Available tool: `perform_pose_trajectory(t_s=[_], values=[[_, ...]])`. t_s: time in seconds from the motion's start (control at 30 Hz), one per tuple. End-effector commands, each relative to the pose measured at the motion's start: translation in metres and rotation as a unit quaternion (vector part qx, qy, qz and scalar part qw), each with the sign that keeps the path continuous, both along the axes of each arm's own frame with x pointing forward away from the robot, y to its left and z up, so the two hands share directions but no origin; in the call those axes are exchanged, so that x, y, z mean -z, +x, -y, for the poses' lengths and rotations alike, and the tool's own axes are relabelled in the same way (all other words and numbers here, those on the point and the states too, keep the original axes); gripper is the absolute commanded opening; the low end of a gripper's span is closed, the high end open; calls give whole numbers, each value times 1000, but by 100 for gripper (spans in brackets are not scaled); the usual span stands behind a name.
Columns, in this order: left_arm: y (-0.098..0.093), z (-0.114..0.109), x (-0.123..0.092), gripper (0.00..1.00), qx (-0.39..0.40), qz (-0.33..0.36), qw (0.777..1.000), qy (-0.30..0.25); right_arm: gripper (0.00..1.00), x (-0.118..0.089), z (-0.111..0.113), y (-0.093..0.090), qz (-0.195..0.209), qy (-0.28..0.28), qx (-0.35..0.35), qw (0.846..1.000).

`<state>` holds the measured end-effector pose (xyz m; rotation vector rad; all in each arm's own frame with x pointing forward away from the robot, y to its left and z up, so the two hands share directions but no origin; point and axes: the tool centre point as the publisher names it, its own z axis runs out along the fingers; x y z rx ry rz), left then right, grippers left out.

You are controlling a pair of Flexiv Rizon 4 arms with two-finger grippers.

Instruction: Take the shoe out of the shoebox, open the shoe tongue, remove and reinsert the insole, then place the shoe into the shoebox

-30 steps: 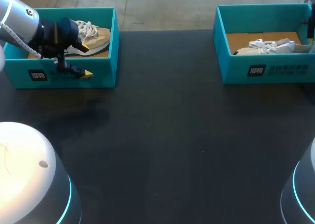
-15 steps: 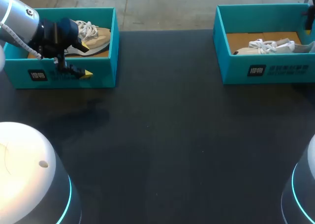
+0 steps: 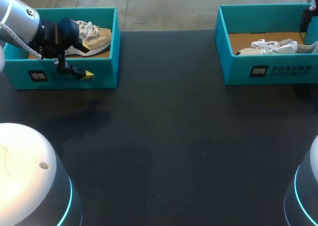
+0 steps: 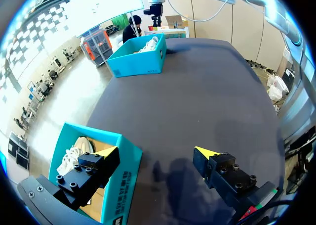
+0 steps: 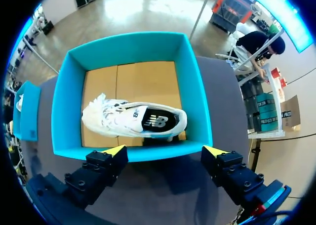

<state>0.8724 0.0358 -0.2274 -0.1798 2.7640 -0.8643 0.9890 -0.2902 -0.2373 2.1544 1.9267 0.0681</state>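
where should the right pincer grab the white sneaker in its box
Grip the white sneaker at its heel collar, straight down from above: the teal shoebox walls block the sides, and the open mouth faces up, so one finger of the open right pincer can probably go inside, one outside.

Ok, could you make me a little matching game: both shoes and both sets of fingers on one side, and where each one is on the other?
1. tan shoe
2. white shoe
3. left fingers
4. right fingers

A. lying in the right box
B. open, astride the left box's front wall
C. open, above the right box
D. lying in the left box

Pairs: 1-D, 2-A, 3-B, 4-C.
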Motion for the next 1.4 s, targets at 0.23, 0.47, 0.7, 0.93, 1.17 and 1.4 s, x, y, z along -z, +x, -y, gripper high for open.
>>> perform_pose_trajectory(t_s=[0.23, 0.47, 0.7, 0.93, 1.17, 1.4], values=[[0, 0, 0, 100, -1, 0, 1000, 2, 100, 0, 0, 0, 1, 0, 0, 1000], [0, 0, 0, 100, -1, 0, 1000, 2, 100, 0, 0, 0, 1, 0, 0, 1000], [0, 0, 0, 100, -1, 0, 1000, 2, 100, 0, 0, 0, 1, 0, 0, 1000], [0, 0, 0, 100, -1, 0, 1000, 2, 100, -1, -6, -5, -13, -15, -44, 999], [0, 0, 0, 100, -1, 0, 1000, 2, 100, 0, -26, -23, -38, -23, -126, 991], [0, 0, 0, 100, -1, 0, 1000, 2, 100, -5, -49, -48, -57, -25, -176, 982]])
